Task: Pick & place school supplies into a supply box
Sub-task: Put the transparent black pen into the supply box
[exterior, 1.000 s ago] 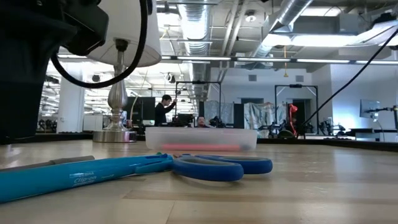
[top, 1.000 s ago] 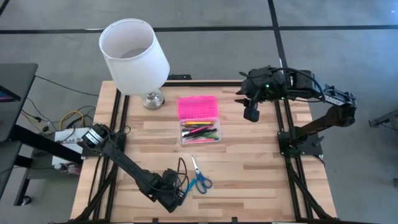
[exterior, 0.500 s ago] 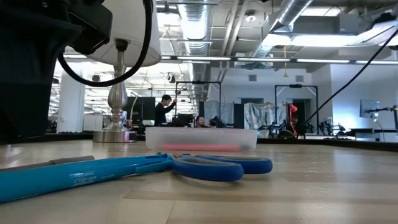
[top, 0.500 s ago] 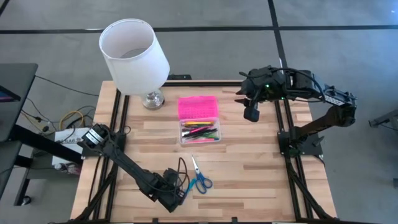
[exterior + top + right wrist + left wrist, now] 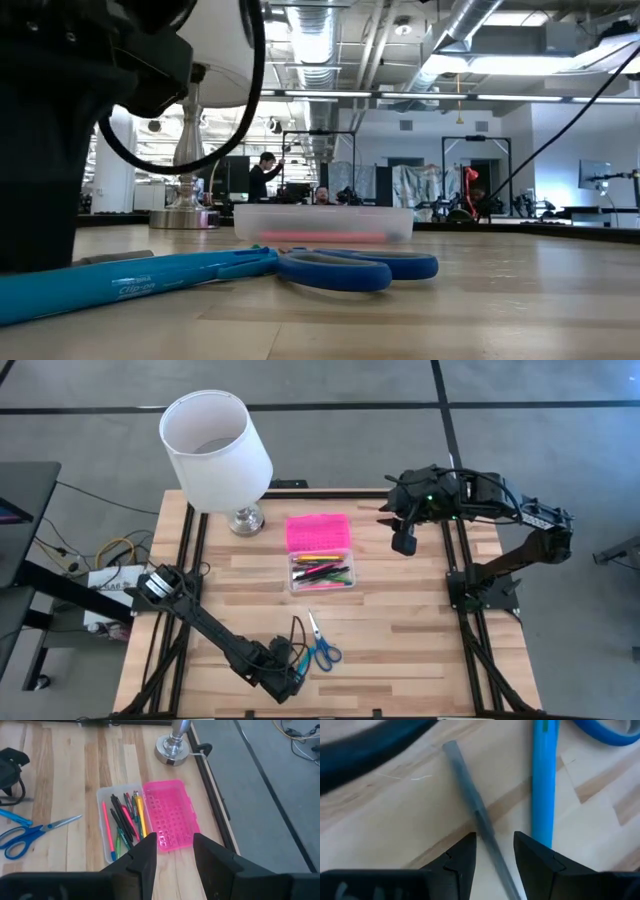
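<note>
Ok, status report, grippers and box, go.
Left gripper open, straddling grey pencil near scissors. Right gripper open, waiting. Supply box open, nothing blocking.

Both arms: matte black, tubular six-joint links. Left arm (image 5: 210, 628): white-labelled base joint, looped black cable near wrist. Right arm (image 5: 470, 495): small green indicator light lit.

Left arm stretched low toward my near edge, left gripper (image 5: 494, 851) pointing down at the surface, jaws parted, nothing clamped. Right arm folded high at the far right, right gripper (image 5: 174, 851) angled down, jaws parted, empty, idle.
</note>
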Controlling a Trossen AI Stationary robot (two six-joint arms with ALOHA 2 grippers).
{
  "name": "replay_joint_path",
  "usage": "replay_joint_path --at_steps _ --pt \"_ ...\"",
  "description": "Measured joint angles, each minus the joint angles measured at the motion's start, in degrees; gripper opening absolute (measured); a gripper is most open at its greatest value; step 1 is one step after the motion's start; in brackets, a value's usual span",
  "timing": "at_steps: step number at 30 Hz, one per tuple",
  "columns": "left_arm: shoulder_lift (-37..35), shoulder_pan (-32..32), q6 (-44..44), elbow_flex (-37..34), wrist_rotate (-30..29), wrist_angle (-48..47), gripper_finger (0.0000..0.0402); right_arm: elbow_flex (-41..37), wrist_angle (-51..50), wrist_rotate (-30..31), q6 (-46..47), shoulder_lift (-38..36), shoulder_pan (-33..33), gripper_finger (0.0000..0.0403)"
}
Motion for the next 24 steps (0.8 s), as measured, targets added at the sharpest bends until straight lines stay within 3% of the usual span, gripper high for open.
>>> replay_joint_path --at_steps 6,24 --pt "1.1 0.1 0.6 0.3 1.8 0.5 0.0128 0.0 -0.4 0.0 0.0 0.0 0.0 0.0123" --pt "1.3 0.6 7.0 0.3 8.5 -12.2 0.0128 0.0 -1.0 0.0 0.6 0.0 0.0 0.0122"
